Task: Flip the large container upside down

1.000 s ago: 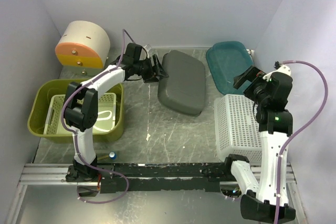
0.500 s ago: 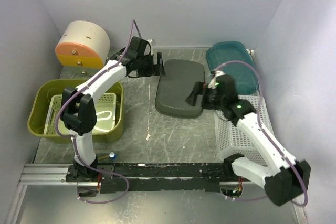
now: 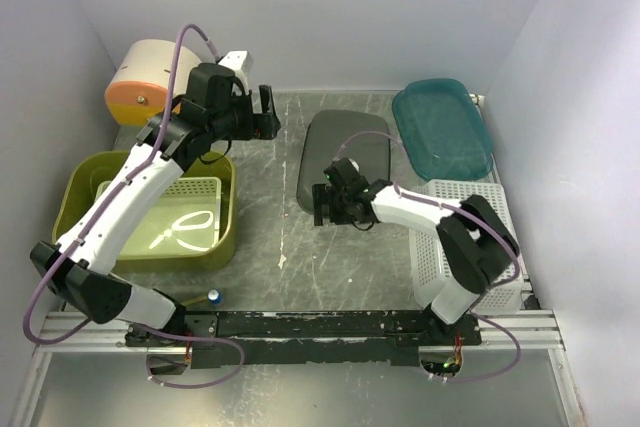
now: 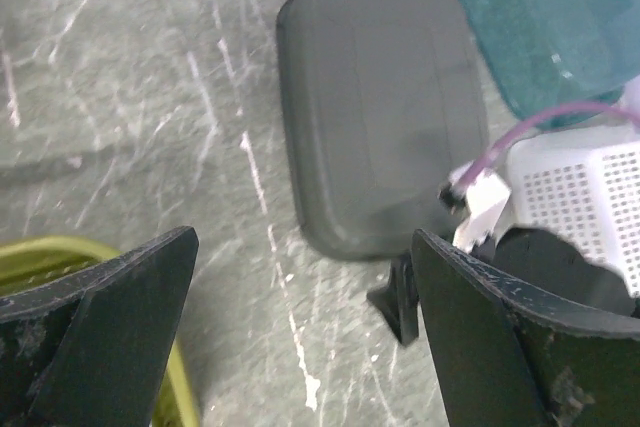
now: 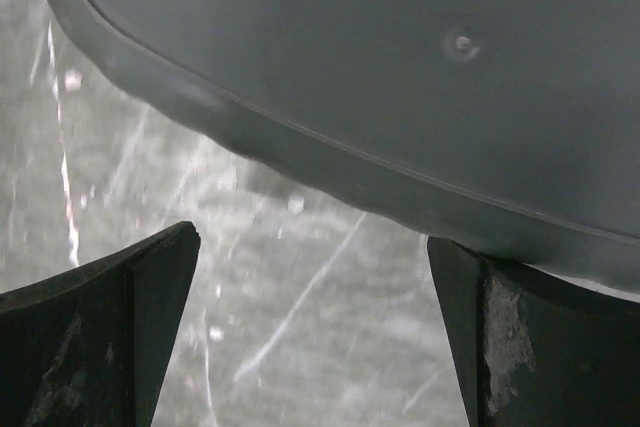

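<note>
- The right gripper point(image 3: 322, 205) sits low on the bench point(image 3: 270, 247) with its fingers spread wide and nothing between them. It is at the near edge of a dark grey tub point(image 3: 345, 152) that lies bottom-up. In the wrist view the tub's rim runs just over one finger; contact cannot be told.
- The left gripper point(image 3: 268, 112) also gapes empty, raised at the far side to the left of the grey tub.
- The large container point(image 3: 205, 250), olive-green, stands mouth-up at the left edge, well apart from both grippers. A pale slotted tray point(image 3: 200, 187) lies inside it, and the left arm crosses over and hides part of both.
- The bench is grey-green with white scratches, and pale walls close it in on three sides.
- A teal bin point(image 3: 440, 127) lies at the far right. The right arm partly covers a white perforated basket point(image 3: 428, 262).
- A small blue-topped item point(image 3: 213, 296) by the rail is too small to identify.
</note>
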`<state>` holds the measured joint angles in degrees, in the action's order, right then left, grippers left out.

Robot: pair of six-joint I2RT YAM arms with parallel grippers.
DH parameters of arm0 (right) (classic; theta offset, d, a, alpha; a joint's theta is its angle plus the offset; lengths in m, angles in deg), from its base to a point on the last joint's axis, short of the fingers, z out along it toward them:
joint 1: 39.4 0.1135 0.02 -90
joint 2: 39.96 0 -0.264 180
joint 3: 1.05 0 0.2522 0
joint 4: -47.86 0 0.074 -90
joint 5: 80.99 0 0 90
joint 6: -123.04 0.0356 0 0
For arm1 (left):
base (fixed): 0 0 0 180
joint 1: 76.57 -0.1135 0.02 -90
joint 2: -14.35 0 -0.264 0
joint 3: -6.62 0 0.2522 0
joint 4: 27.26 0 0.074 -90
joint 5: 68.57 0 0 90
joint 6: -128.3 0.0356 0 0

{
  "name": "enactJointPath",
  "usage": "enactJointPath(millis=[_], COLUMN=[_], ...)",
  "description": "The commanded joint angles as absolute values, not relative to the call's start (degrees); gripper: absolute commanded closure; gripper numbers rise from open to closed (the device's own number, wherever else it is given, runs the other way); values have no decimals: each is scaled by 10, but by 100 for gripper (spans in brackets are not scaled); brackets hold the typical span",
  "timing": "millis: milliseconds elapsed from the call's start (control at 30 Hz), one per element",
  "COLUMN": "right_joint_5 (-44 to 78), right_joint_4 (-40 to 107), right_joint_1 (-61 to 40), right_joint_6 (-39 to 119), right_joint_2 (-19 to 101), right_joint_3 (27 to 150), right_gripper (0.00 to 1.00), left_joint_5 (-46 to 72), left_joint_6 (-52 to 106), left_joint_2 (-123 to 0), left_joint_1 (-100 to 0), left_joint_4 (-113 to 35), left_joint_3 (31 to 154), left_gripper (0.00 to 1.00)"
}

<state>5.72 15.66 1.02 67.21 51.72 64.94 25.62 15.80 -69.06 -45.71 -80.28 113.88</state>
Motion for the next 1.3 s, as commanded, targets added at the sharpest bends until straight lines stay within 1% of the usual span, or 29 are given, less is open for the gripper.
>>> enactJointPath(millis=[0, 133, 200, 300, 433, 500, 600, 700, 867, 1000, 1133, 1200, 1267], right_joint_5=[-9, 10, 34, 46, 45, 40, 32, 24, 17, 16, 16, 16, 18], right_joint_4=[181, 194, 186, 186, 185, 179, 169, 161, 155, 154, 155, 155, 155], right_joint_1=[-26, -76, -84, -73, -69, -69, -69, -69, -69, -69, -69, -68, -69], right_joint_6=[639, 639, 637, 635, 643, 646, 649, 652, 652, 654, 655, 656, 656], right_joint_2=[578, 610, 610, 578, 521, 486, 452, 433, 426, 427, 427, 428, 427], right_joint_3=[729, 769, 790, 790, 754, 729, 705, 676, 661, 660, 660, 660, 661], right_gripper=[0, 0, 0, 0, 0, 0, 0, 0, 0, 0, 0, 0, 0], left_joint_5=[320, 347, 353, 356, 399, 399, 354, 293, 168, 146, 151, 170, 192], left_joint_6=[158, 134, 118, 94, 56, 41, 48, 59, 101, 129, 141, 144, 146], left_joint_2=[-681, -650, -637, -621, -602, -570, -542, -552, -557, -578, -584, -592, -601], left_joint_1=[-462, -471, -486, -506, -516, -528, -556, -600, -659, -659, -659, -659, -659], left_joint_4=[-875, -887, -897, -912, -949, -943, -916, -911, -840, -828, -815, -815, -816], left_joint_3=[1087, 1029, 1006, 974, 954, 937, 904, 872, 804, 778, 756, 744, 736], left_gripper=[0, 5, 10, 18, 23, 24, 24, 25, 28, 30, 33, 36, 41])
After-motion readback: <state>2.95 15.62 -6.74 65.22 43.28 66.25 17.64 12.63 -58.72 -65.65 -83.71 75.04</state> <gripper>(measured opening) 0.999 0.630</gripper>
